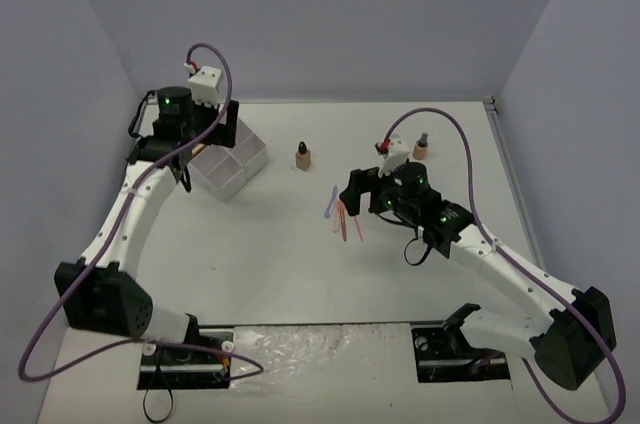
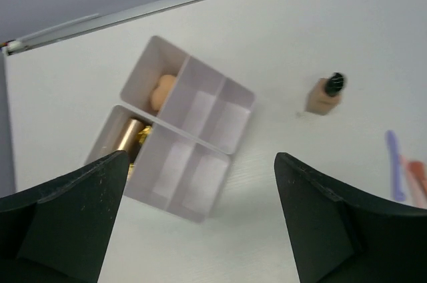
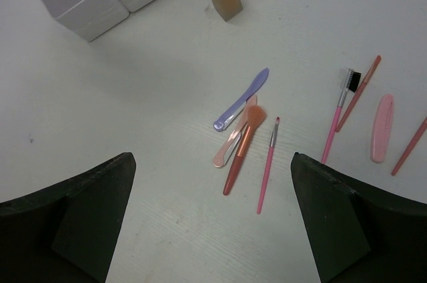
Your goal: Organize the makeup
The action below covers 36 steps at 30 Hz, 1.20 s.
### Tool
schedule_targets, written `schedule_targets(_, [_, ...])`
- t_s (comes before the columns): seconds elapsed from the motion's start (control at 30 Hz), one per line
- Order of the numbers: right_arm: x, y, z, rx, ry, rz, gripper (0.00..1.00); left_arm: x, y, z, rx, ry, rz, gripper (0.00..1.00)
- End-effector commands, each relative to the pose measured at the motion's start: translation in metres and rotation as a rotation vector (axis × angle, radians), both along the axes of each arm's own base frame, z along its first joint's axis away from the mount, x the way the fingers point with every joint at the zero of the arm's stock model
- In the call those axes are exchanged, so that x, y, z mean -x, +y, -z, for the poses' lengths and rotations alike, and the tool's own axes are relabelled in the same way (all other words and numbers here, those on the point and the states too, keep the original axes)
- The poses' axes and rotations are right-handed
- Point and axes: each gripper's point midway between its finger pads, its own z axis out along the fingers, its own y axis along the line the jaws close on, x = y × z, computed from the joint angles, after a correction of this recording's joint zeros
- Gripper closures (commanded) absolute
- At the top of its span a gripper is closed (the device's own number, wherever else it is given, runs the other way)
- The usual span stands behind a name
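Note:
The makeup is split between the box and the table. In the left wrist view, the white compartment box [image 2: 200, 113] holds a beige sponge [image 2: 162, 91] and gold lipstick tubes [image 2: 130, 137]. My left gripper [image 2: 200, 163] hovers open and empty above the box. One tan bottle [image 1: 302, 154] stands mid-table and another [image 1: 421, 148] further right. Under my open, empty right gripper [image 3: 213, 163] lie a purple stick [image 3: 241, 99], a red brush [image 3: 243, 149] and a thin pink brush [image 3: 268, 166]. In the top view the left gripper [image 1: 188, 166] is at the box's left side, and the right gripper [image 1: 358, 192] is over the sticks.
More pink sticks [image 3: 337, 119] and a pink file [image 3: 382, 127] lie to the right of the group. The white box [image 1: 232, 164] sits at the back left near the left wall. Grey walls close the table at the back and sides.

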Motion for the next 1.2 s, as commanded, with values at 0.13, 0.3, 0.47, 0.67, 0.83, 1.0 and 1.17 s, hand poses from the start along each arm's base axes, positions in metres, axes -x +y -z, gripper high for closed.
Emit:
schedule_targets(0.13, [-0.003, -0.019, -0.035, -0.051, -0.105, 0.088, 0.0, 0.064, -0.087, 0.012, 0.26, 0.129, 0.038, 0.12])
schedule_targets(0.3, [0.002, -0.034, -0.043, -0.046, -0.132, 0.139, 0.0, 0.092, -0.136, 0.044, 0.254, 0.215, 0.089, 0.12])
schedule_targets(0.47, [0.01, -0.042, -0.043, -0.058, -0.132, 0.158, 0.0, 0.097, -0.174, 0.071, 0.233, 0.277, 0.102, 0.15])
schedule_targets(0.67, [0.02, -0.048, -0.044, -0.098, -0.126, 0.174, 0.0, 0.091, -0.214, 0.121, 0.149, 0.355, 0.108, 0.24])
schedule_targets(0.83, [0.026, -0.055, -0.046, -0.091, -0.128, 0.186, 0.0, 0.079, -0.234, 0.148, 0.132, 0.373, 0.118, 0.33])
schedule_targets(1.0, [0.03, -0.062, -0.047, -0.066, -0.133, 0.195, 0.0, 0.069, -0.247, 0.17, 0.106, 0.406, 0.134, 0.4])
schedule_targets(1.17, [0.029, -0.064, -0.044, -0.033, -0.134, 0.192, 0.0, 0.069, -0.258, 0.185, 0.096, 0.427, 0.152, 0.4])
